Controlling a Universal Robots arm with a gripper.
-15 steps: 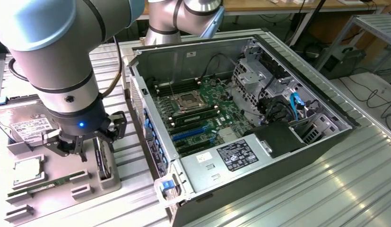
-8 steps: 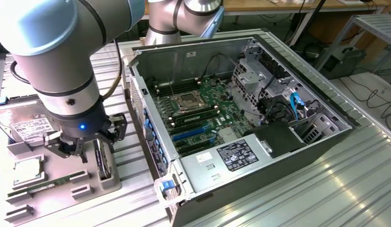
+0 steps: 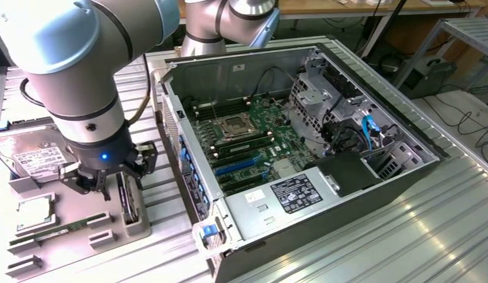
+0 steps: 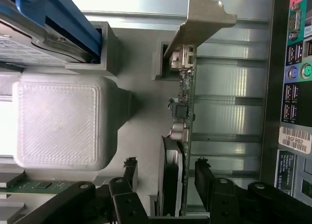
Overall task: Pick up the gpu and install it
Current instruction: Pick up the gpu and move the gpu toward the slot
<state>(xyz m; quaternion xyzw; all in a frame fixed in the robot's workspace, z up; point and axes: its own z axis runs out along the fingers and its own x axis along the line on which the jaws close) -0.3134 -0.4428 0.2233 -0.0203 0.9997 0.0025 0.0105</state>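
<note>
The gpu [image 3: 131, 204] stands on its edge in a slot of the grey holder tray [image 3: 110, 236], at the exterior view's left beside the open computer case. In the wrist view the gpu [image 4: 184, 112] shows edge-on as a thin card with small parts on it, and its pale metal bracket [image 4: 204, 17] is at the far end. My gripper [image 3: 110, 181] hangs straight down over the card. In the wrist view the gripper [image 4: 165, 168] is open, with one black fingertip [image 4: 129, 164] on each side of the card and a gap between each fingertip and the card.
The open computer case [image 3: 401, 177] lies on its side with the motherboard [image 3: 252, 132] and blue slots [image 3: 232, 168] exposed. The tray also holds a hard drive [image 3: 35, 156], a processor [image 3: 35, 215] and a green memory stick [image 3: 59, 231]. The case's rear ports [image 4: 295, 87] are close beside the card.
</note>
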